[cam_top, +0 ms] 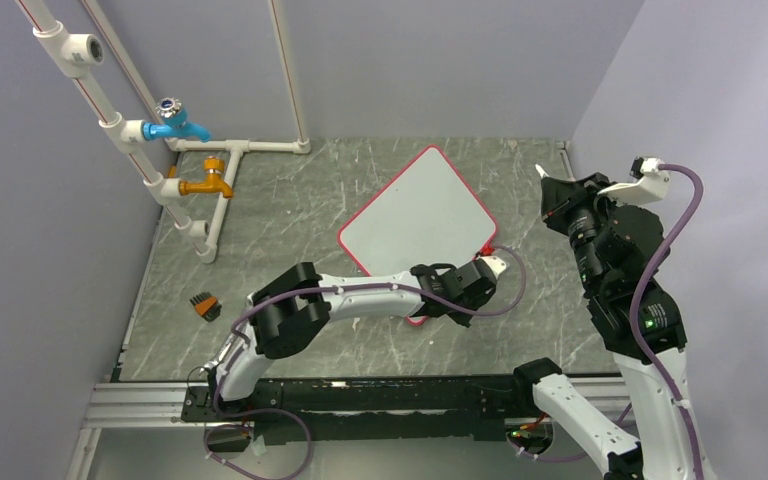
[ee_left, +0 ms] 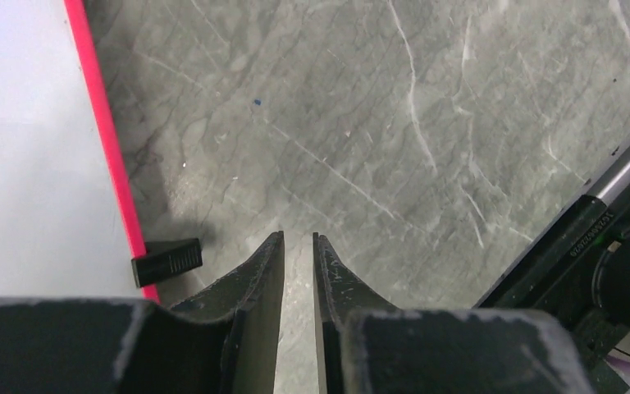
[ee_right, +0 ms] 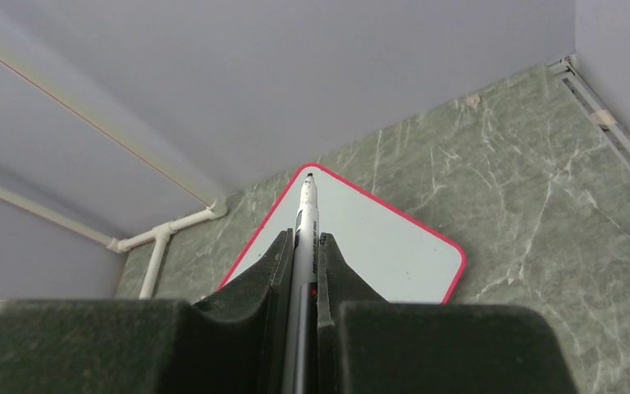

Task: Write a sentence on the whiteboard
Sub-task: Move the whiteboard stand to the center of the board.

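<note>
The whiteboard (cam_top: 415,215) lies turned like a diamond in the middle of the table, white with a thin red rim (ee_left: 111,156). Its face is blank; no sentence is in view. My right gripper (cam_top: 548,188) hovers off the board's right corner, shut (ee_right: 303,238) on a grey marker (ee_right: 305,217) whose bare tip points toward the whiteboard (ee_right: 385,242). My left arm reaches across the board's near corner. Its gripper (cam_top: 490,268) sits just off the right edge, jaws (ee_left: 299,238) a narrow gap apart with only table between them. A black cap (ee_left: 166,260) lies against the rim.
White pipes with a blue tap (cam_top: 175,125) and an orange tap (cam_top: 210,183) stand at the back left. A small black-and-orange object (cam_top: 205,306) lies at the near left. A metal rail (cam_top: 360,395) runs along the near edge. Walls close in on the left, back and right.
</note>
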{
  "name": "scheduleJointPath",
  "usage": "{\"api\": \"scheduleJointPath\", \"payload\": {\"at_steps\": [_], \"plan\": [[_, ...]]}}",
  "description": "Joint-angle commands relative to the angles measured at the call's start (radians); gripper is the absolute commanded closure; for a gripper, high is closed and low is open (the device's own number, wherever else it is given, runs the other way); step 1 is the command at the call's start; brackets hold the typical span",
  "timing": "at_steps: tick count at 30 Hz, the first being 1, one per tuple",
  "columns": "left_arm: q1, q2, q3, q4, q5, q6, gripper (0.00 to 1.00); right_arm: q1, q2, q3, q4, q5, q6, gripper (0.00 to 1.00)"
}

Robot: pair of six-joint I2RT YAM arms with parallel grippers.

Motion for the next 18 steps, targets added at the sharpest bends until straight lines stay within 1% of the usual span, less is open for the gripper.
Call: {"api": "scheduleJointPath", "payload": {"at_steps": [1,6,9,13,18], "plan": [[-0.001,0.045,0.076,0.028,-0.006,0.005,0.77,-0.002,-0.005,0.004,0.034,-0.004,0.002,1.00],[0.021,0.094,0.104,0.037,-0.042,-0.019,0.77,-0.004,-0.007,-0.004,0.037,-0.015,0.003,1.00],[0.044,0.116,0.115,0.041,-0.040,-0.021,0.78,-0.002,-0.005,-0.008,0.039,-0.023,0.003,1.00],[0.061,0.143,0.119,0.048,-0.028,-0.005,0.78,-0.001,-0.004,-0.015,0.041,-0.031,0.000,1.00],[0.074,0.154,0.113,0.041,-0.051,0.004,0.78,0.000,-0.001,-0.022,0.044,-0.042,0.000,1.00]]}}
